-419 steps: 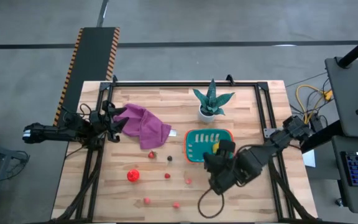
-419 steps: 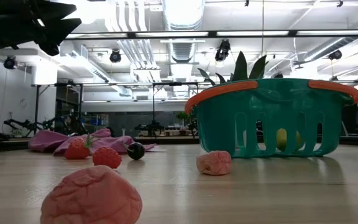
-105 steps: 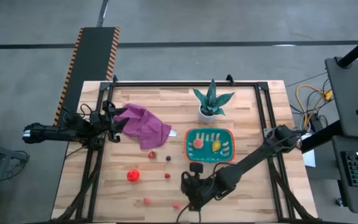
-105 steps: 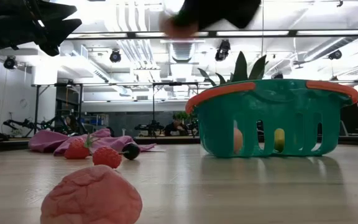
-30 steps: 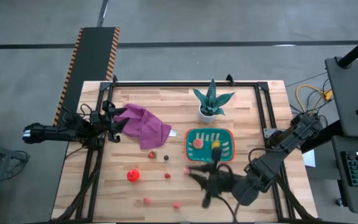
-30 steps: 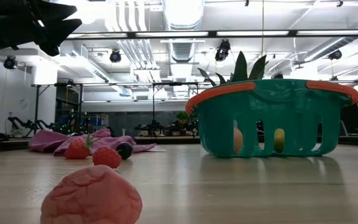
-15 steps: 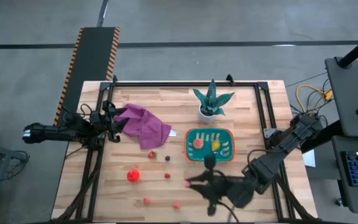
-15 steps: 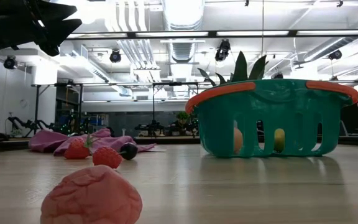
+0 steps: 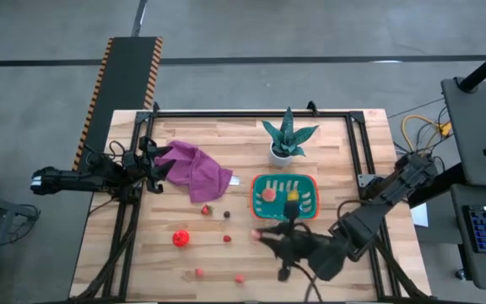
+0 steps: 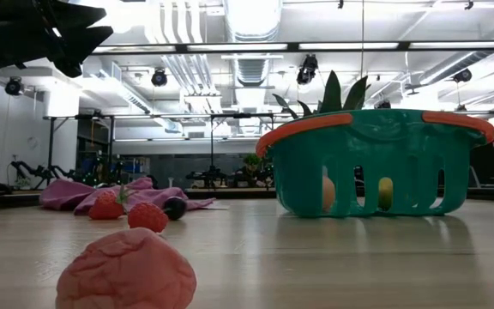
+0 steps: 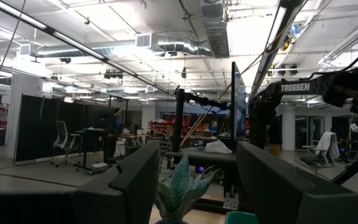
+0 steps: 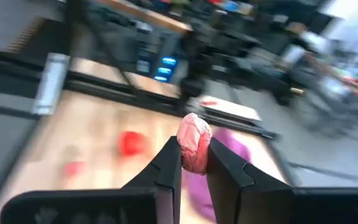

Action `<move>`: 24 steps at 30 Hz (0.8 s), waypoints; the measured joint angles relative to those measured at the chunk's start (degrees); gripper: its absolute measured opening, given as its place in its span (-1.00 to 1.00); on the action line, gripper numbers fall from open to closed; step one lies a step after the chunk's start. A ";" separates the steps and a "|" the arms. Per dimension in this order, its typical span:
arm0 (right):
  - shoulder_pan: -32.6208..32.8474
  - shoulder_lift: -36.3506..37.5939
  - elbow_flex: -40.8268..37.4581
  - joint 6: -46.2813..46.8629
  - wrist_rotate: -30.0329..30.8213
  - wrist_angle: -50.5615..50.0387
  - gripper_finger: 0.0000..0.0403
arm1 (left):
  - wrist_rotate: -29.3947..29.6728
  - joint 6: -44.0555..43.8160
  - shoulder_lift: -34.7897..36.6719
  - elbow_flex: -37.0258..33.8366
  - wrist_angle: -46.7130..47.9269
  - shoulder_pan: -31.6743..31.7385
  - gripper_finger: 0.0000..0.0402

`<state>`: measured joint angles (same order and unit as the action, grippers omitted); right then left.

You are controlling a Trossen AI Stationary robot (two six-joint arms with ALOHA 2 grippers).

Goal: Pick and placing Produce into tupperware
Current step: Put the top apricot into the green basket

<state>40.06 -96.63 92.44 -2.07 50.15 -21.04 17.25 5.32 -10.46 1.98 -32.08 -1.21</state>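
While the left gripper (image 9: pixel 153 160) waits unclenched by the cloth (image 9: pixel 197 171), the right gripper (image 12: pixel 193 163) now grips a pink fruit (image 12: pixel 193 140) lifted off the desk (image 9: pixel 226 131) (third piece), just short of the tub (image 9: pixel 285 197).

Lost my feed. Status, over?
Right hand shut on pink produce, near tub. Left hand open, idle by purple cloth. Nothing blocking.
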 joint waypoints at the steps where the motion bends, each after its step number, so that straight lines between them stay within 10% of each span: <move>1: -0.04 0.20 0.00 -0.03 2.29 0.05 -0.77 | -0.02 0.00 0.00 -0.01 -0.01 0.00 -0.01; 11: 0.91 1.78 0.04 -4.58 -5.84 1.35 -0.77 | -0.02 0.02 0.00 0.00 0.00 0.00 -0.01; 24: 1.02 1.91 -2.37 11.52 -12.60 -12.11 -0.77 | -0.02 0.00 0.00 -0.02 -0.02 0.00 -0.01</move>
<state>41.08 -94.72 90.08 9.46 37.55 -33.15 17.23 5.33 -10.46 1.96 -32.09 -1.21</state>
